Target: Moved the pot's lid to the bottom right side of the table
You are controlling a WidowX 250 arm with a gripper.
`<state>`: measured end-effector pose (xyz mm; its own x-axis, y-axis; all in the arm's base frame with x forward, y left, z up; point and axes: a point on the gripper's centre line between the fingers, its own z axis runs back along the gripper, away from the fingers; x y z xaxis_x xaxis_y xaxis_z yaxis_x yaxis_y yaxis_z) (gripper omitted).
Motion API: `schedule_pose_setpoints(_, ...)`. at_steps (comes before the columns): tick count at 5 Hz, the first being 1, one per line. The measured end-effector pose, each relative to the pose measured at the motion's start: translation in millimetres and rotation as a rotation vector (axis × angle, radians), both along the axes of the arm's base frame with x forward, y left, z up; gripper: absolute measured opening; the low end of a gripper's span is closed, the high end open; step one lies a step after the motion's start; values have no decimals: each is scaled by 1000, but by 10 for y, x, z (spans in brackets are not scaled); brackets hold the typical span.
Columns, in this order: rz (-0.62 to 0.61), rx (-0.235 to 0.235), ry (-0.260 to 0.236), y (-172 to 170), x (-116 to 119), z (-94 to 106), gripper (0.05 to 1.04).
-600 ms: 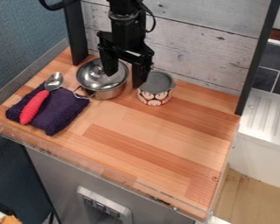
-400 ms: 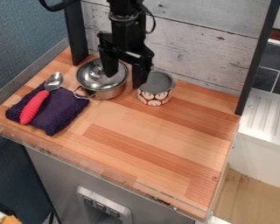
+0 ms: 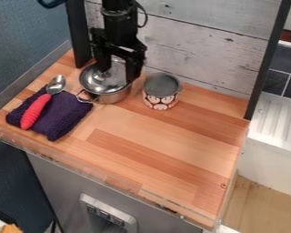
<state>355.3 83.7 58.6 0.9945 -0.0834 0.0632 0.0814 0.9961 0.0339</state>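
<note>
The gripper (image 3: 117, 72) hangs downward over the lidded pot (image 3: 114, 97), far left. Its fingers stand apart.

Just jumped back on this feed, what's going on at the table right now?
The robot's gripper hangs over the pot, its fingers spread apart above the lid. The lid is on the pot, toward the back left of the table, so it isn't at the bottom right side yet. Just right of the pot is a cup with a face pattern; to its left, a red-handled spoon lies on a dark purple cloth.
</note>
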Motion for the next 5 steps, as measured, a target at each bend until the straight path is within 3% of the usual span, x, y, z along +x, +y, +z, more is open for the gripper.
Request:
schedule_pose_setpoints(1,-9,37,-20,106,94,-8,1001)
schedule_pose_setpoints(2,10,59,-10,219,154,-157,1001)
schedule_pose_setpoints(4,31,68,11,312,160,-244,963)
schedule_pose_setpoints(5,35,64,9,351,151,-241,684)
